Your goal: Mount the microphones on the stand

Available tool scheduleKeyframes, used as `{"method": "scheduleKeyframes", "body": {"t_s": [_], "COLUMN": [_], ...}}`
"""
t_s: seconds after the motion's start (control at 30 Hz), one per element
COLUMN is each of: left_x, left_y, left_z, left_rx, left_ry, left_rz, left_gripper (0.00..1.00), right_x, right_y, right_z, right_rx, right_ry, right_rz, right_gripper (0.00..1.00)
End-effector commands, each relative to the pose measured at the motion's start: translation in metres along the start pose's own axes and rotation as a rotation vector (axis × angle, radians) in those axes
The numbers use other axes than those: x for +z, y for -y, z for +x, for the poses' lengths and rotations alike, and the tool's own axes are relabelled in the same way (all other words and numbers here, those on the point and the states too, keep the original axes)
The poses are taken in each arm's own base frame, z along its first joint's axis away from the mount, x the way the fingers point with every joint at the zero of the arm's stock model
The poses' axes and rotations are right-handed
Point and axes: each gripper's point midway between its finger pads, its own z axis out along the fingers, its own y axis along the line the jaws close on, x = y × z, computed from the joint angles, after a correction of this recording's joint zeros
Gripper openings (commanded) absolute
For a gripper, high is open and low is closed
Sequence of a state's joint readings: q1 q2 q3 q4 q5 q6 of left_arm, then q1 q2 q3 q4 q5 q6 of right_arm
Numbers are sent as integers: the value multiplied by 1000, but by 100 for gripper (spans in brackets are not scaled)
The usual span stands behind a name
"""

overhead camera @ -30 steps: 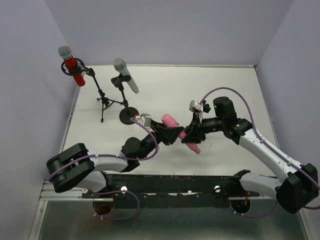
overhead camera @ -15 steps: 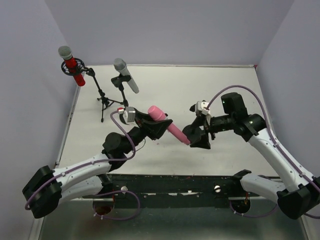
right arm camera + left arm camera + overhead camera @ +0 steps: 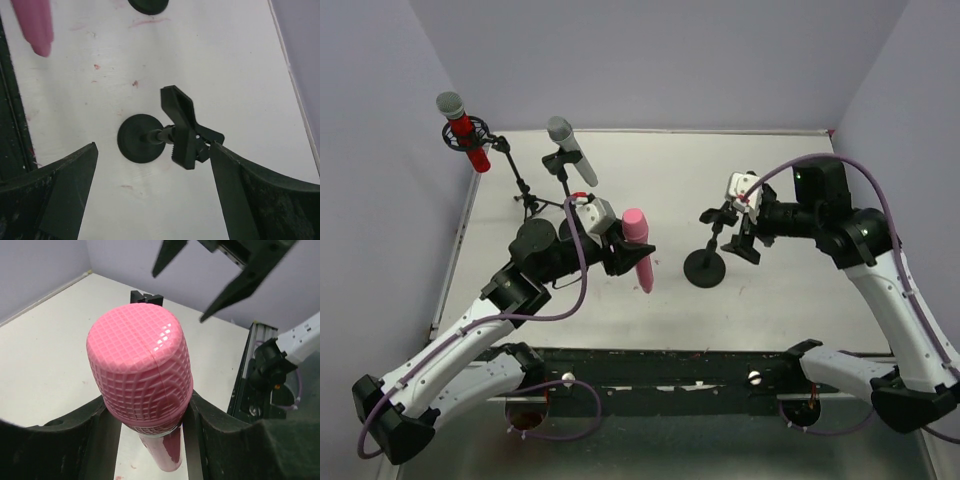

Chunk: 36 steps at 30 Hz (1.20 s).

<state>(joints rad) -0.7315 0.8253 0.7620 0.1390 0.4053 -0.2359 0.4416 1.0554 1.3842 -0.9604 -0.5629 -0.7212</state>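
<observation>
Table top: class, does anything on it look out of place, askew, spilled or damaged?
Only small reddish smudges on the white table, near the round base of the empty stand. They look like scuffs or stains rather than a spill. Nothing looks tipped or broken.

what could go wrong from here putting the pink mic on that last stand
1. The right gripper is open near the clip, not holding it; the empty stand on its small round base may tip or slide when the pink microphone is pressed in.
2. The left gripper grips the microphone just below its head, so the long handle might swing off line at the clip.
</observation>
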Motion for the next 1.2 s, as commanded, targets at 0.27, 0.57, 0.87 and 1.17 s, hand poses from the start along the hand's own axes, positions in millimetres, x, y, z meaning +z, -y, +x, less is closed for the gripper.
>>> {"method": "scheduleKeyframes", "body": {"t_s": [0.27,0.57,0.87,1.17], "left_x": [-31,-40,-39,-38], "left_y": [6,17,20,18], "left_z": [37,37,37,39], "left_rx": [226,258,251,240], "left_ry": [-166,-140,-137,-139], "left_rz": [110,159,185,190], "left_gripper": [0,0,0,0], "right_x": [-5,17,39,41], "right_y": [45,49,44,39], "right_z": [47,41,46,55], "right_rx": [-260,-252,-171,-174], "right_ry": [-106,-23,41,27], "right_rz": [-140,-262,-381,-395], "right_gripper": [100,100,100,94]}}
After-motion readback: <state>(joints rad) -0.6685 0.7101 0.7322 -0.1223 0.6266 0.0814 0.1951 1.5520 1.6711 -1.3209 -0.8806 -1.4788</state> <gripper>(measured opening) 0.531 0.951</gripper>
